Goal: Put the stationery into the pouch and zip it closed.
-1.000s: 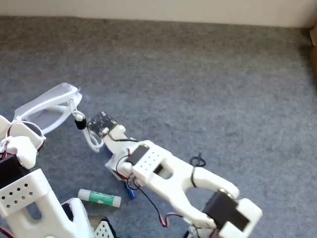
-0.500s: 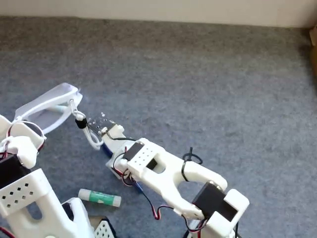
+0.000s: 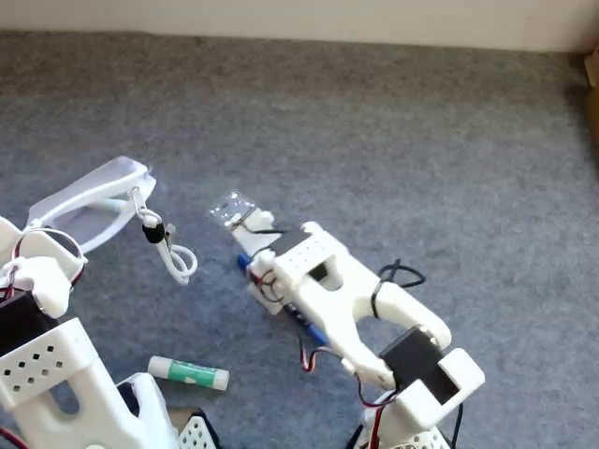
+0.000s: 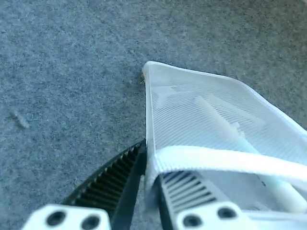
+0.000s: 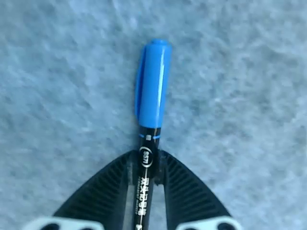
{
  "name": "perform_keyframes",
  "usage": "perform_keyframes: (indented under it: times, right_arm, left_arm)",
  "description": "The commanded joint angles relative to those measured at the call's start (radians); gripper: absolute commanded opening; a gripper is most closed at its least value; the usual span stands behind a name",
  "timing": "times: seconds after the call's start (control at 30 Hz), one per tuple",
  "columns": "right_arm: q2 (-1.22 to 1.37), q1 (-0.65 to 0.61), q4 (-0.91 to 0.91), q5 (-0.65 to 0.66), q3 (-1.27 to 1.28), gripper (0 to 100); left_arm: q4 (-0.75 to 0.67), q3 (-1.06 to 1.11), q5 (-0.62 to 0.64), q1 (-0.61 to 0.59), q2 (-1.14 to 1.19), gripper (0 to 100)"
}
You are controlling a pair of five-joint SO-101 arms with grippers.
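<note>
A: How is the right gripper seen?
B: Its jaws are closed on the black barrel of a pen — the blue cap is left sticking out past the fingertips, over the grey carpet. Whether the cap is touching the carpet cannot be told.
A: And the left gripper?
B: It is clamped on the white band at the rim of the pouch. Through the mesh a pale stick is seen lying inside.
A: Where is the pouch placed?
B: In the high view it is found at the left edge, beside the left arm, with its mouth held open in a long loop. From one corner a black bead and a white cord loop are trailed onto the carpet.
A: How is the pen placed relative to it?
B: The pen is held near the middle of the carpet, beside the cord loop but apart from it, and well apart from the pouch's mouth.
A: What else is seen?
B: A green-and-white glue stick is laid flat on the carpet near the left arm's base — touched by neither gripper.
</note>
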Motion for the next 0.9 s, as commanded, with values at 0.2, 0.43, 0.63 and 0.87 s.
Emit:
perform_keyframes:
  times: [0.2, 0.43, 0.63, 0.87]
  right_arm:
    - [-0.01, -0.008, 0.019, -0.032, -0.048, 18.2]
    - [-0.002, -0.013, -0.068, -0.109, -0.058, 18.7]
    - [-0.001, -0.033, -0.174, -0.109, -0.054, 18.7]
    - [0.019, -0.062, -0.177, -0.107, -0.054, 17.2]
  left_arm:
    - [-0.02, -0.004, 0.009, -0.01, -0.008, 1]
    - [-0.02, -0.004, 0.008, 0.015, -0.008, 1]
    - [-0.02, -0.002, 0.006, 0.038, -0.008, 1]
    - [-0.02, -0.002, 0.006, 0.038, -0.008, 1]
